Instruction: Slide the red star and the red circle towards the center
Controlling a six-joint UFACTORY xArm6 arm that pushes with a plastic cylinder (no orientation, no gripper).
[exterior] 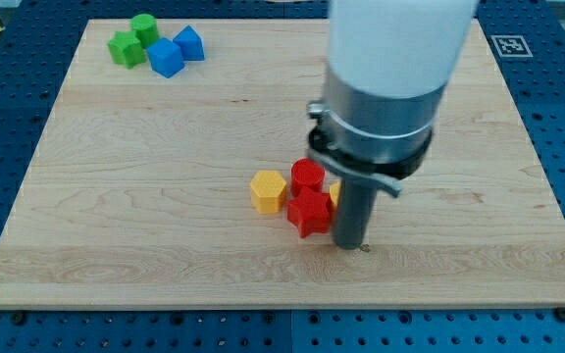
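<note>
The red star (pixel 308 213) lies on the wooden board just below the middle. The red circle (pixel 308 176) touches it on the top side. My tip (pixel 362 248) is on the board just to the right of and slightly below the red star, close to it. The rod and the arm's wide body hide the board behind them and most of a yellow block (pixel 334 192) at the red blocks' right.
A yellow hexagon (pixel 268 191) sits just left of the red blocks. At the board's top left are a green circle (pixel 145 27), a green star (pixel 125 47) and two blue blocks (pixel 166 58) (pixel 189 43). The board's edge (pixel 263 306) borders a blue perforated table.
</note>
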